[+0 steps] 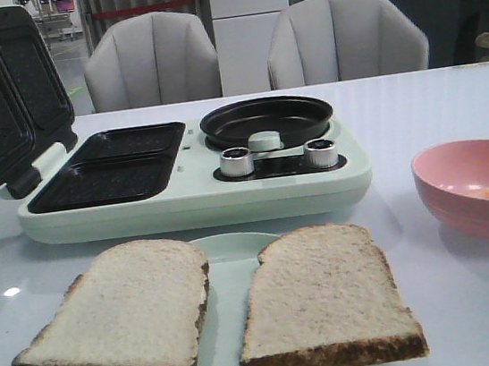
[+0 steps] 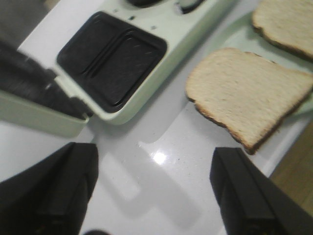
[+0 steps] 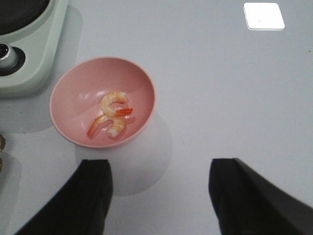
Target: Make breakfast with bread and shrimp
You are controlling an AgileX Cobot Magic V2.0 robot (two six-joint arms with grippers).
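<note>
Both the left gripper [image 2: 154, 196] and right gripper [image 3: 159, 196] hang wide open, holding nothing. The floppy bread [image 1: 122, 312] overhangs its plate [image 1: 222, 249] at nine and three o'clock, so a pinch may fold or tear it; the shrimp [image 3: 112, 117] could slip out.

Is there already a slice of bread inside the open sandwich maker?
No: in the front view both dark wells of the sandwich maker are bare, and the two bread slices lie on the plate in front of it.

Each claw [image 2: 154, 196] [image 3: 159, 196] shows two broad, matte black, blocky fingers with squared edges.
</note>
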